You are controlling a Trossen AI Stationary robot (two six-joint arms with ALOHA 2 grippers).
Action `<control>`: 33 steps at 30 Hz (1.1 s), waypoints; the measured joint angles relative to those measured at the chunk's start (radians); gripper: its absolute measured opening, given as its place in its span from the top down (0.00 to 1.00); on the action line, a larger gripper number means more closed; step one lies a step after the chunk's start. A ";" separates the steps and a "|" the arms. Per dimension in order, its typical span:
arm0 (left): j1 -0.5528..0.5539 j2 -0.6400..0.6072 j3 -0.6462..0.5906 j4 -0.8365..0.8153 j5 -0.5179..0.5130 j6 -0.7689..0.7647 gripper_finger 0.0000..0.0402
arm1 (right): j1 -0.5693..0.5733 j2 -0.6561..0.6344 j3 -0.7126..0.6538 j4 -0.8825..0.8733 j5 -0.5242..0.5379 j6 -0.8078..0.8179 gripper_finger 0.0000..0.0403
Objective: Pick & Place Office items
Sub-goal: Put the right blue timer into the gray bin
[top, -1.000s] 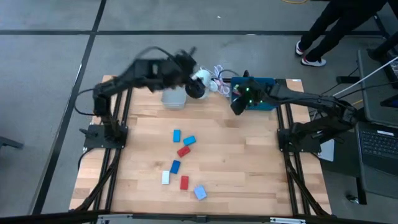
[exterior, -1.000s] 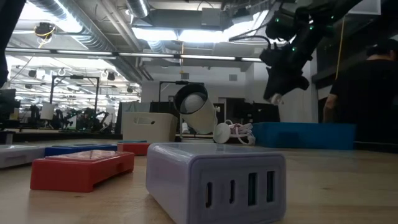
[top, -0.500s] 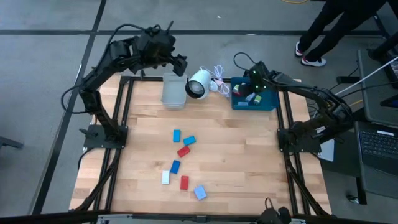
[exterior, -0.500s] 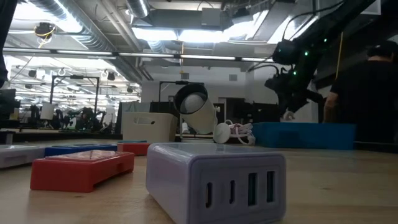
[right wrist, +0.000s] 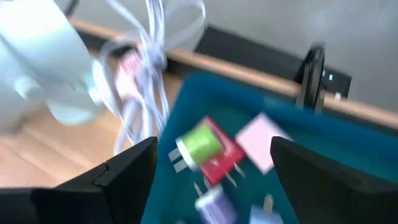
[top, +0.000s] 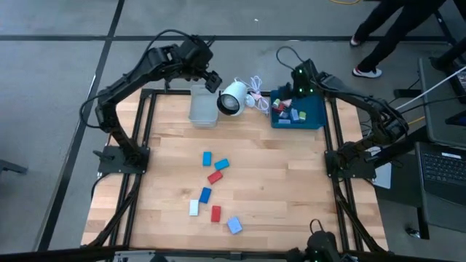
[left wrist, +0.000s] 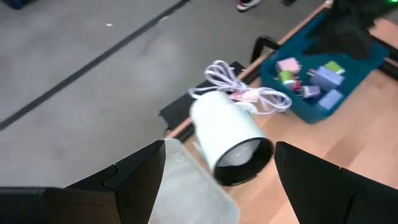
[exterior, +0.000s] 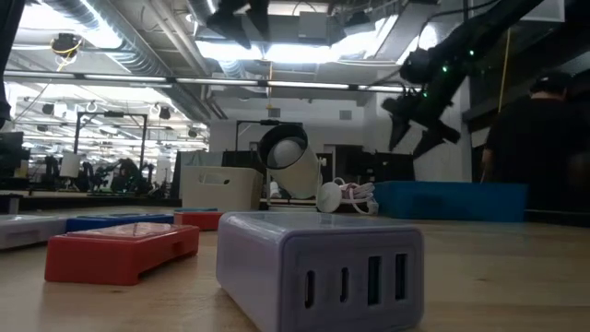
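Overhead and wrist views, sorting in progress. I have the right gripper (top: 291,89) hanging above the far edge of the blue tray (top: 317,118), its fingers spread wide and holding nothing. Directly beneath it in the tray lie a green-ended plug (right wrist: 199,144), a pink piece (right wrist: 261,148) and several other small chargers. I judge a drop-off as just finished.

The left gripper (top: 209,76) waits, fingers apart and empty, above the table's far edge, near the grey bin (top: 203,109) and the white round lamp-like object (top: 232,98) with its cord.

Seven office items (top: 213,191), in red, blue, light blue and white, lie scattered across the middle and near part of the table, well apart from both grippers.

The next move, as I read it, calls for swinging an arm back over the scatter, descending on one block with fingers straddling its short sides, then closing.
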 joint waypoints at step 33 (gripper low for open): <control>-0.540 -0.106 -1.004 0.629 0.380 -0.367 0.23 | 0.001 -0.001 0.521 -0.162 -0.152 -0.120 0.37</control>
